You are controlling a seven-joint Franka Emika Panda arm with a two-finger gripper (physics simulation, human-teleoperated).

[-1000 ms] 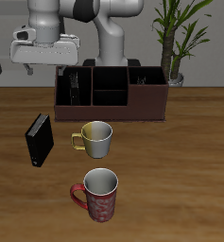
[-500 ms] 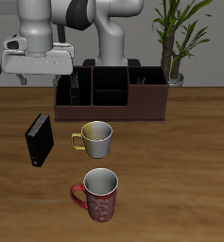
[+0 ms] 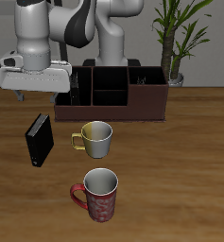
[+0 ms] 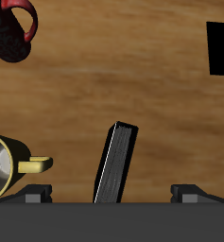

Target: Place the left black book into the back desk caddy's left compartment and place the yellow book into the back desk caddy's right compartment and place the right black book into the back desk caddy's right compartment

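Wrist only: pale pages, right black book (image 4: pixel 115 163)

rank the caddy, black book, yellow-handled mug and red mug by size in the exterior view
1. back desk caddy
2. red patterned mug, though it sits nearest the camera
3. Black book and yellow-handled mug look about alike.

The book (image 4: pixel 115 163) between the jaws is black-covered with a pale strip of page edges. Beside it, near one jaw, the mug (image 3: pixel 95 140) is dull metallic grey with a yellow handle. Farther out, the other mug (image 3: pixel 100 195) is red with a pale speckled pattern. The caddy (image 3: pixel 112 93) is dark reddish-brown, lined black. The table (image 3: pixel 180 180) is brown woodgrain.
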